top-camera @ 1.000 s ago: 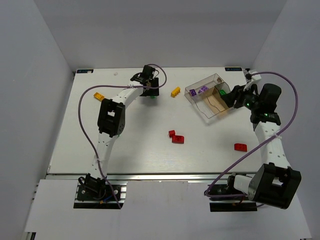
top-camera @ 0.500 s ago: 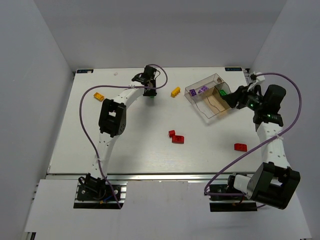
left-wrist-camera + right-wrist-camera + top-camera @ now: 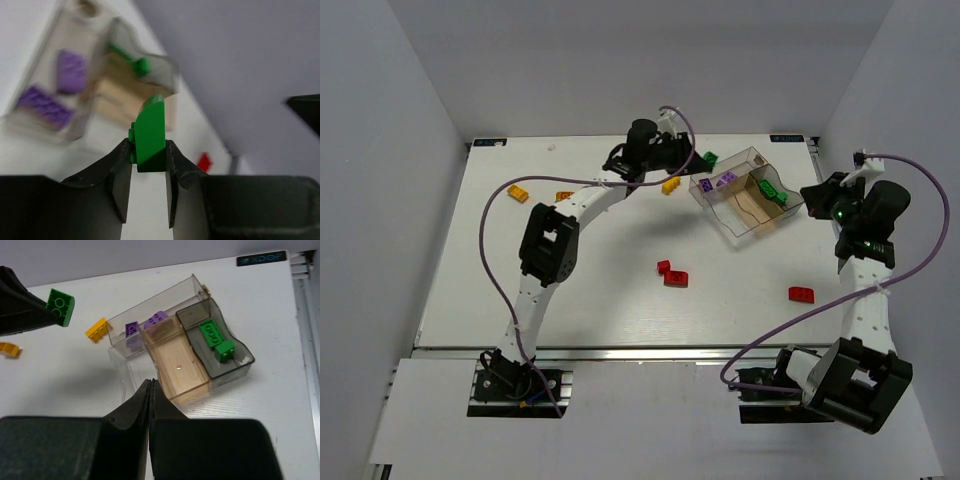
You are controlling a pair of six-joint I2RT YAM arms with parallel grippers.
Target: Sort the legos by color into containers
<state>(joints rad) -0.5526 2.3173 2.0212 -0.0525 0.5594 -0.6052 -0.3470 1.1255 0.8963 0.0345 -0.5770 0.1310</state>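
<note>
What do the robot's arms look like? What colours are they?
Both the left arm and right arm are white tubes joined by chunky black blocks. A purple cable loops along each one. The left gripper and right gripper have two black, pointy fingers each. A tiny green light glows on the right arm.

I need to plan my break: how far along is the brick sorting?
Done: two purple bricks sit in one compartment of the clear box, two green bricks in another. In hand: the left gripper holds a third green brick near the box. Left: three red bricks and three yellow or orange bricks lie loose on the table. The right gripper is shut and empty.
</note>
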